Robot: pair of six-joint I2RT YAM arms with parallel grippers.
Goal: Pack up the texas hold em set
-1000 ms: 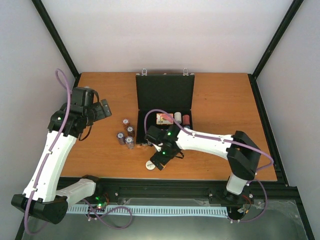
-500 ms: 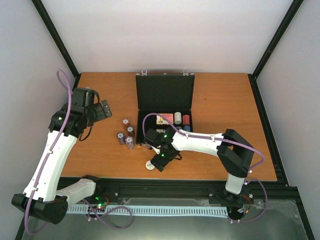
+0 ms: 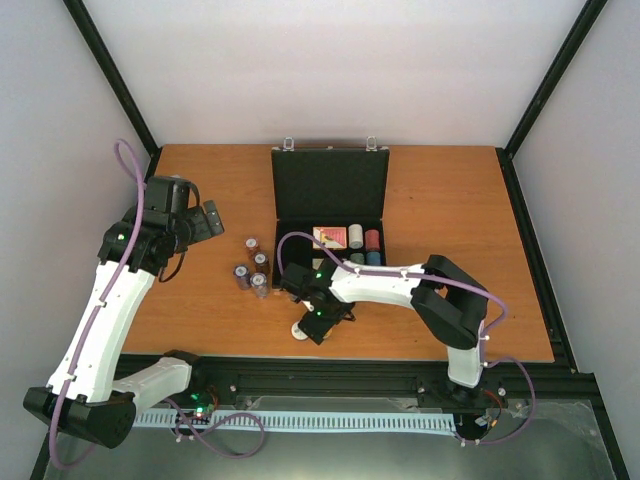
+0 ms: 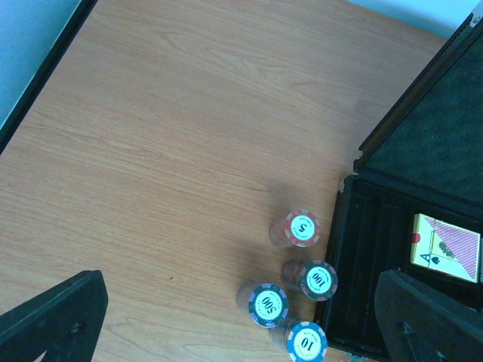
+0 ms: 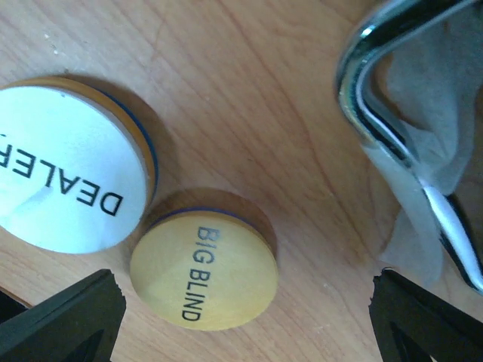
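Note:
The black case (image 3: 330, 190) lies open at the table's middle; its tray holds a card deck (image 3: 331, 237) and chip stacks (image 3: 364, 238). Several chip stacks (image 3: 252, 268) stand on the table left of the case; in the left wrist view they read 5 (image 4: 303, 226), 100 (image 4: 317, 280), 500 (image 4: 269, 305) and 10 (image 4: 306, 345). My left gripper (image 3: 205, 220) is open and empty, left of the stacks. My right gripper (image 3: 318, 322) is open, low over the white DEALER disc (image 5: 60, 173) and the yellow BIG BLIND disc (image 5: 202, 268), which lies between its fingers (image 5: 68, 317).
The case's silver handle (image 5: 400, 128), with plastic film on it, is close behind the discs. The case's edge (image 4: 343, 249) is right beside the loose stacks. The table's front edge (image 3: 330, 358) is just in front of the right gripper.
My right gripper has come down over the discs. The left arm has not moved.

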